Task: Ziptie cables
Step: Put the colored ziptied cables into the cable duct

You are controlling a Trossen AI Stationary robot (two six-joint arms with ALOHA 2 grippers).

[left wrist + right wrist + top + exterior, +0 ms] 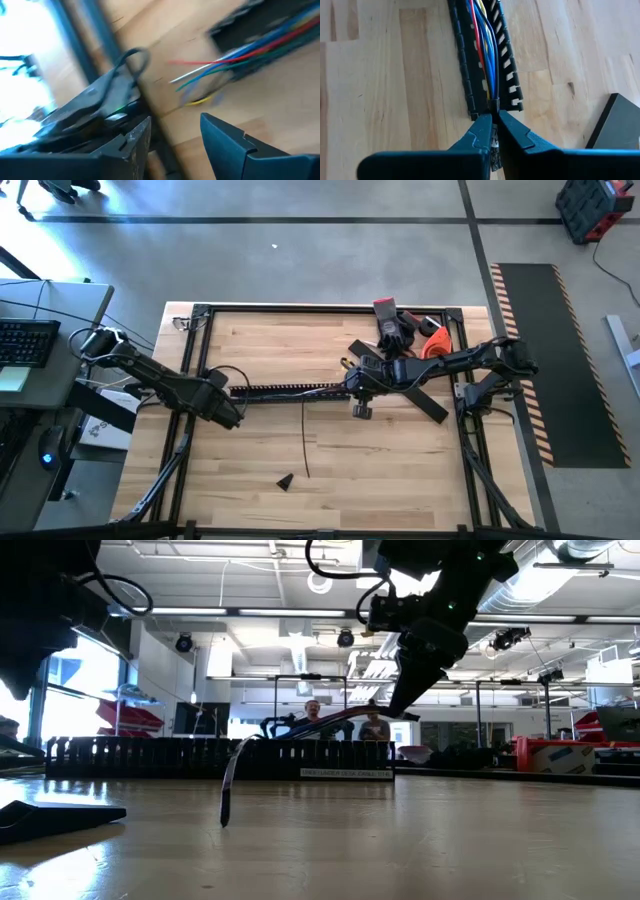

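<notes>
The cables (487, 60), a bunch of blue, red, yellow and dark wires, lie along the black slotted rail (290, 391) across the table's middle. Their loose coloured ends (200, 75) fan out past the rail's left end. My right gripper (493, 120) is shut on the bunch at the rail's right end. My left gripper (175, 135) hovers open above the table beside the rail's left end (232, 412), with nothing between its fingers. A thin black strap (306, 440) runs from the rail's middle toward the near edge. My right gripper pinches the cable bunch between its two fingertips just past the rail's right end, at a black band (493, 105) around the wires. The fingers slant down from the table's right side, along the cables. The held end (345, 716) rises above the rail.
A flat black strip (425, 400) lies under the right arm. Red and orange tools (405, 330) sit at the far right. A small black piece (285, 480) rests near the front edge. A black frame (330, 308) borders the table. Bare wood lies in front of the rail.
</notes>
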